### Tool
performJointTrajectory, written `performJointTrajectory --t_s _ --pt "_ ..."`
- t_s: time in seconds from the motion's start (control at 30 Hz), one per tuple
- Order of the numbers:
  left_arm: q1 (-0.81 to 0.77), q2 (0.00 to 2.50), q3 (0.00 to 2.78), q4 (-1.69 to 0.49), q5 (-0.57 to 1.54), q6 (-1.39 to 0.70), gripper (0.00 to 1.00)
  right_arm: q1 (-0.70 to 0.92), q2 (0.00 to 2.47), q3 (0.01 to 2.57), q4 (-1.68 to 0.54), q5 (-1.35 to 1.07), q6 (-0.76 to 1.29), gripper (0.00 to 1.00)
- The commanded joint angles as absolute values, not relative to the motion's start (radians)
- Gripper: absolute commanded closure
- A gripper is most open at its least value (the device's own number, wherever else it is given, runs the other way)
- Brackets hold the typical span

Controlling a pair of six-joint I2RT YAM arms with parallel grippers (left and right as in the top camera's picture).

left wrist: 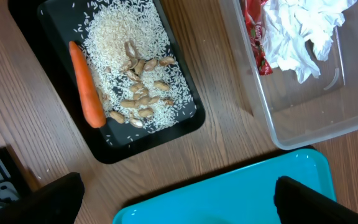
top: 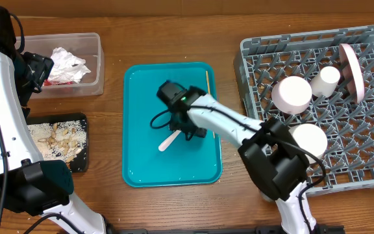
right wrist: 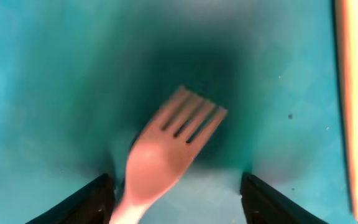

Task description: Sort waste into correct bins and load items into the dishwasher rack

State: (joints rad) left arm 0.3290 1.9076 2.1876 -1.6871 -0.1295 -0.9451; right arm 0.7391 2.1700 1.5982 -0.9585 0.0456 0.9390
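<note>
The white fork (right wrist: 166,149) lies on the teal tray (top: 141,156), its handle between the open fingers of my right gripper (right wrist: 179,202), which hovers low over it (top: 188,127). The wooden stick (top: 207,81) lies at the tray's right edge. The grey rack (top: 369,130) holds two bowls (top: 291,94) (top: 308,140), a cup (top: 326,79) and a plate (top: 352,71) on edge. The black tray (left wrist: 185,121) holds the carrot (left wrist: 86,84), rice and beige scraps (left wrist: 138,93). The clear tub (left wrist: 303,124) holds napkins (left wrist: 300,34) and the red wrapper (left wrist: 255,31). My left gripper (left wrist: 179,205) is open and empty, high above the table.
The teal tray's corner (left wrist: 229,193) lies just below the tub and the black tray in the left wrist view. The rack fills the right side of the table. Bare wood lies between the teal tray and the bins.
</note>
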Motion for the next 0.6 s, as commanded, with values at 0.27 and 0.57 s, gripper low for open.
performJointTrajectory --t_s 0.27,0.57 --pt "0.327 1.903 2.188 -1.689 -0.145 -0.966 0.00 0.820 2.234 1.559 -0.955 -0.147 1.245 0.39" --pt "0.327 1.903 2.188 -1.689 -0.145 -0.965 0.00 0.815 2.234 1.559 -0.967 -0.018 1.295 0.46"
